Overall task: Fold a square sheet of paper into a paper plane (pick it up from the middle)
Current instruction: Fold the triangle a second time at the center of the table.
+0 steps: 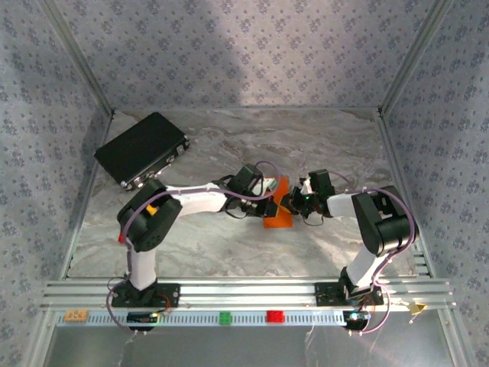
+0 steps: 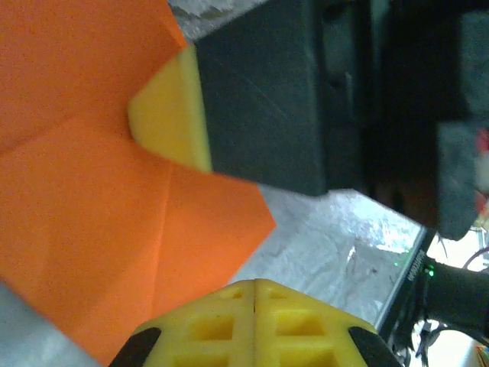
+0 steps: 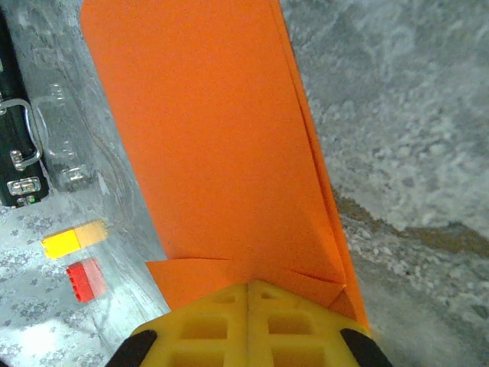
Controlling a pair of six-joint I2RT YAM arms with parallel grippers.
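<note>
Paper sits mid tabletop, between the two gripper heads. It is partly folded: in the right wrist view it is a long strip running away from the camera, with stacked layers along its right edge and a small flap at the near end. In the left wrist view it shows creases and a pointed corner, and its top and left are cut off by the frame.

Left gripper: fingertips together, no gap. The paper's lower edge runs in behind them. Can't tell if any of it is pinched or if the tips just rest on it.

Right gripper: also closed tip to tip, sitting at the near end of the strip where the flap is. Contact point is hidden under the fingers, so pinch vs press is again unclear. One of its fingers shows in the left wrist view, yellow pad against the paper's edge, with the rest of that head blurred and dark.

Overhead, both heads cover the middle of the paper, leaving an orange sliver and a wider near end visible.

Black case lies at the far left corner and is cut off at the left edge of the right wrist view. Beside it there:
- a yellow block
- a red block
- something clear that I can't make out
</note>
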